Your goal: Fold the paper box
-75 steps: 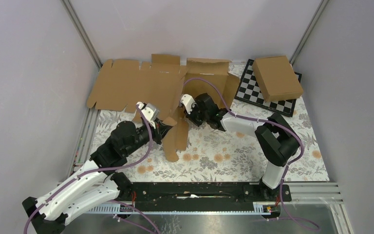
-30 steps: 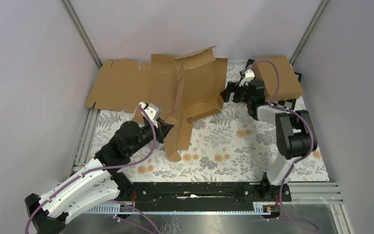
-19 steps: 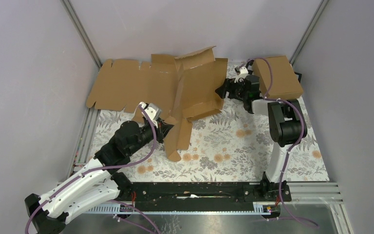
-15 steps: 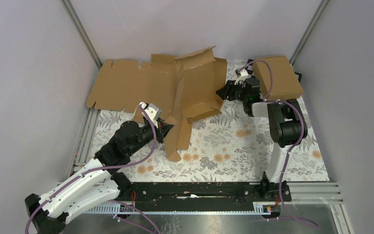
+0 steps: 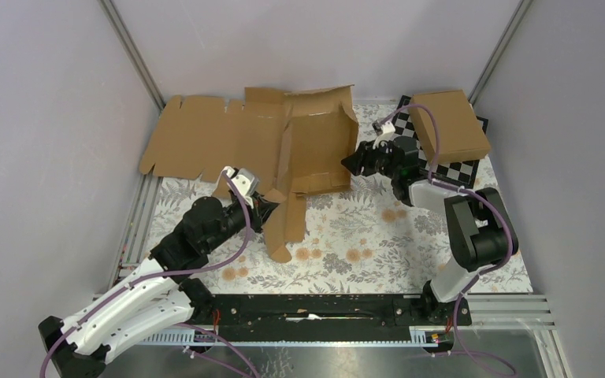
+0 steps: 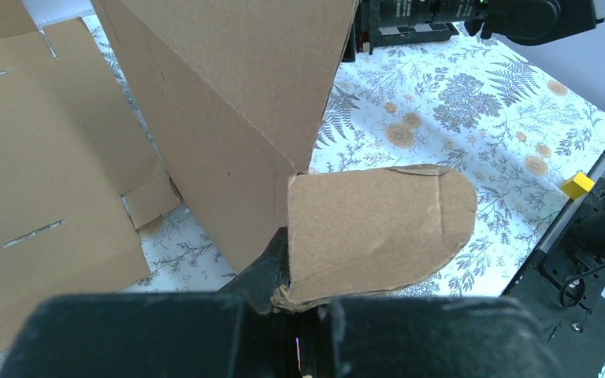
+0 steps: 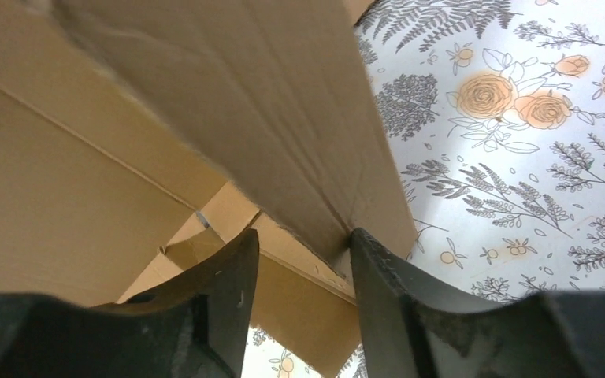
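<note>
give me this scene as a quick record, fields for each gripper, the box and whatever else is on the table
task item: plain brown cardboard paper box, partly folded, panels raised
left gripper: shut on the box's rounded flap
right gripper: open, a finger on either side of the box's right-hand panel edge
left of the raised panels: the box's own wide unfolded brown cardboard part, lying flat
far right: black-and-white chessboard with a closed brown cardboard box on it
surface: floral tablecloth

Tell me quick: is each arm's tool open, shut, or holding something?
Left tool: shut on the rounded flap of the paper box.
Right tool: open, straddling a panel edge of the box, not clamped.
</note>
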Tool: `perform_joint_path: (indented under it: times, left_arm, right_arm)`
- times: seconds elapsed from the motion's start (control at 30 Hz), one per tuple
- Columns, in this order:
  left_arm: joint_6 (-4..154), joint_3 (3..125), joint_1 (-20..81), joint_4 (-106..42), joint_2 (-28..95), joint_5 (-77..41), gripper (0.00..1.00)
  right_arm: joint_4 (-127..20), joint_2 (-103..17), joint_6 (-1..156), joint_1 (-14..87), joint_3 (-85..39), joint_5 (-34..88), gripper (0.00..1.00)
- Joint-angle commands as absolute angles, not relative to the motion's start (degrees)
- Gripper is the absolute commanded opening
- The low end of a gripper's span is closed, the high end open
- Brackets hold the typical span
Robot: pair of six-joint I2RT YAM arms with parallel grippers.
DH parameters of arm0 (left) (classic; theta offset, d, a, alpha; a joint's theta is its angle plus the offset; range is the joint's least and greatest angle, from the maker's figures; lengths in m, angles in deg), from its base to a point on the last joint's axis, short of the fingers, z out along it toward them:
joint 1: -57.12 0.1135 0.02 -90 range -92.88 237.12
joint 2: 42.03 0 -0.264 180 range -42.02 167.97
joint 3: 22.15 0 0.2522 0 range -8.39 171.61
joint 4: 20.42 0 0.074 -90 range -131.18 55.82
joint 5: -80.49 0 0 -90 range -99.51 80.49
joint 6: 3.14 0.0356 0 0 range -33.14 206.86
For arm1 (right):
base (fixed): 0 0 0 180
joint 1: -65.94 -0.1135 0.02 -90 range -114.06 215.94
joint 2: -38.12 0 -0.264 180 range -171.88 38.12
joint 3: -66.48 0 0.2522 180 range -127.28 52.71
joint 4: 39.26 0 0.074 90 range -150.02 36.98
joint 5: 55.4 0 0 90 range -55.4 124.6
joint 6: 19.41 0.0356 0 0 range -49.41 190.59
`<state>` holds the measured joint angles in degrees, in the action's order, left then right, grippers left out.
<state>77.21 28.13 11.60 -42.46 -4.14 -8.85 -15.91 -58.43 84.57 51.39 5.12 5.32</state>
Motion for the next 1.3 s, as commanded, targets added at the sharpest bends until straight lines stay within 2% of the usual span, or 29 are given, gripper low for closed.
perform_joint_path:
  times: [0.0, 0.2, 0.3, 0.47, 0.67, 0.93, 1.07, 1.13, 1.27]
  left_arm:
    - [77.37, 29.66, 11.49, -42.05, -5.31, -9.25, 0.0]
    - [77.69, 30.65, 11.46, -43.06, -4.93, -9.25, 0.0]
    - [78.13, 30.9, 11.51, -43.41, -4.51, -9.25, 0.0]
    - [78.57, 31.23, 11.5, -43.36, -3.98, -9.25, 0.0]
    - [78.92, 31.38, 11.5, -43.13, -3.61, -11.27, 0.0]
    - [79.91, 32.52, 11.5, -44.85, -3.95, -11.89, 0.0]
    - [79.93, 32.61, 11.5, -44.96, -4.11, -12.5, 0.0]
    - [79.43, 32.42, 11.5, -44.05, -4.14, -13.41, 0.0]
    - [78.69, 32.43, 11.5, -42.49, -3.34, -15.21, 0.0]
  right_arm:
    - [-17.34, -55.86, 80.56, 49.4, 7.17, 7.61, 0.6]
    - [-17.2, -59.01, 71.55, 49.5, 5.24, 8.52, 0.83]
    - [-18.43, -59.9, 68.71, 49.5, 4.53, 5.17, 0.84]
    - [-18.58, -61.35, 65.08, 49.51, 5.58, 2.29, 0.95]
    - [-21.87, -62.48, 63.46, 49.27, 4.27, -2.07, 0.93]
    - [-28.92, -62.07, 60.96, 48.37, 1.77, -4.06, 0.99]
    - [-30.61, -61.72, 61.38, 47.91, 1.3, -2.44, 1.0]
    - [-30.79, -62.03, 63.0, 47.25, 0.95, 2.29, 1.0]
    - [-20.73, -62.23, 69.4, 47.23, 3.24, 7.28, 0.96]
